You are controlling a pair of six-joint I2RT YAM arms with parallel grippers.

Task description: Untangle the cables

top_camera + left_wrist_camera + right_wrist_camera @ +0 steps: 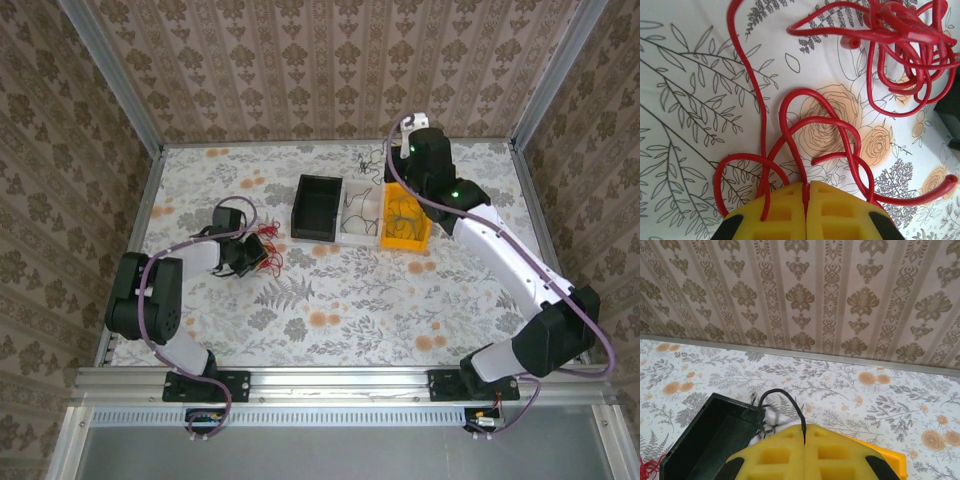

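A tangle of red cables (905, 40) lies on the flowered table, left of the bins (268, 250). My left gripper (806, 186) is shut on one red strand, and other red loops (790, 100) fan out from its yellow fingertips (785, 210). From above, the left gripper (248, 255) sits low beside that tangle. My right gripper (804, 427) is shut on a thin black cable (782, 392) that arches up and drops toward the white bin (775, 417). It hangs raised above the bins (400, 170). More dark cables (368, 160) hang from it.
Three bins stand side by side at mid-table: black (318, 207), white (355, 228) holding thin dark wires, and yellow (408, 238) holding dark wires. Metal frame rails (330, 143) and papered walls close in the table on three sides. The near half is bare cloth.
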